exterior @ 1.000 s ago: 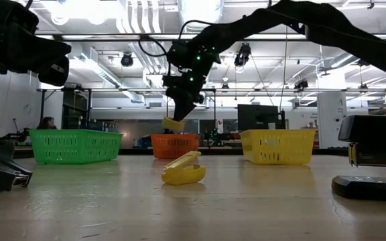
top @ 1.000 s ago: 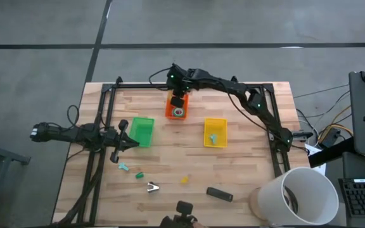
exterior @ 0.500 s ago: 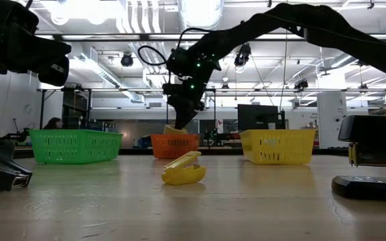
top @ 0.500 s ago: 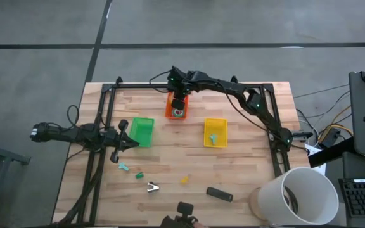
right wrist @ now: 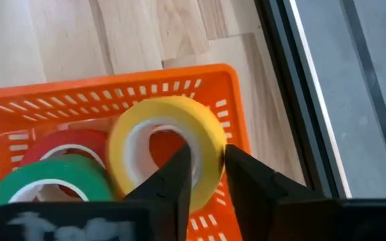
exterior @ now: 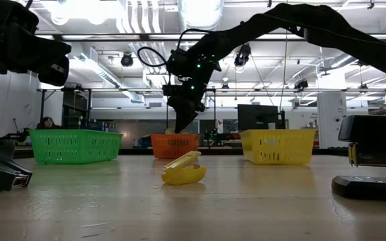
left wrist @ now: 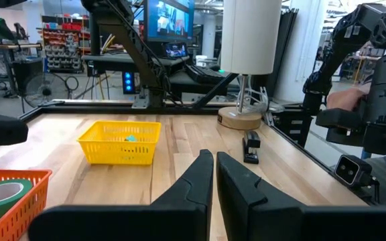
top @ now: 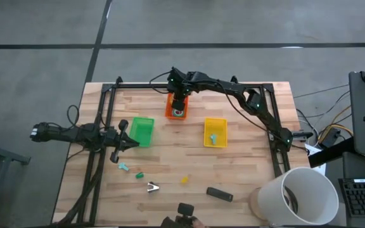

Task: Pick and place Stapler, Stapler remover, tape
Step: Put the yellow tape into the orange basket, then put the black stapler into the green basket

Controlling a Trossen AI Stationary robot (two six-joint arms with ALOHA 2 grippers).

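Observation:
My right gripper [right wrist: 203,177] hangs over the orange basket [top: 170,113] at the table's far side, opening around a yellow tape roll [right wrist: 169,144]. A green roll [right wrist: 42,181] and a red roll [right wrist: 72,144] lie flat in that basket. The black stapler [top: 220,194] lies on the wood near the near edge. My left gripper [top: 129,143] waits, shut, beside the green basket [top: 142,131], touching nothing. My right gripper is letting go of the yellow tape roll at the wall of its ring [right wrist: 210,150], one finger [right wrist: 176,177] in the centre hole and the other finger [right wrist: 246,181] outside. It comes from above, pointing down. The roll lies roughly flat below the fingers, inside the orange basket.
A yellow basket [top: 215,132] holds a teal piece. Small teal [top: 124,167], green [top: 139,174], silver [top: 152,187] and yellow [top: 184,180] pieces lie on the near part of the table. A large white cylinder [top: 296,193] stands at the near right corner.
My right gripper has gone down toward the orange basket and is now letting go of the yellow tape roll. The roll, which hung above the basket's rim in the low view, has sunk behind the rim.

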